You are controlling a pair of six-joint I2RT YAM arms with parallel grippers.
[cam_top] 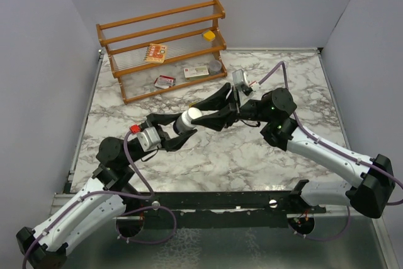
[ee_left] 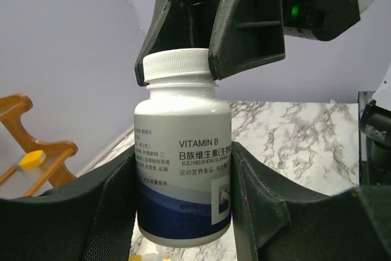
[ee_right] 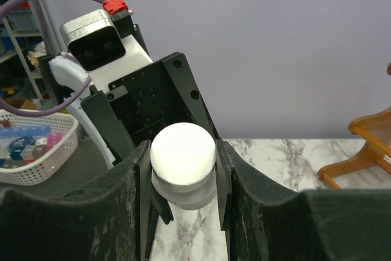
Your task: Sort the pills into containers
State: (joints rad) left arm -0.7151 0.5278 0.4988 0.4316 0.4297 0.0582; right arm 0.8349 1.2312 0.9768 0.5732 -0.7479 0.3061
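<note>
Bottle (ee_left: 182, 169): white cap (ee_right: 182, 154), pale grey body with a blue band, printed "VITAMIN B" above Chinese characters beginning "B族维生素". Its contents cannot be seen. It is held in the air over the marble table (cam_top: 252, 162), between the 2 arms. The left gripper (cam_top: 187, 129) is clamped on its body, and the right gripper (ee_right: 183, 178) is clamped on the cap. Behind, a wooden rack (cam_top: 182, 51) carries a yellow cube (cam_top: 209, 34), 3 printed boxes (cam_top: 155, 52) and a round grey tin (cam_top: 216, 66). Pale lilac walls enclose the table.
</note>
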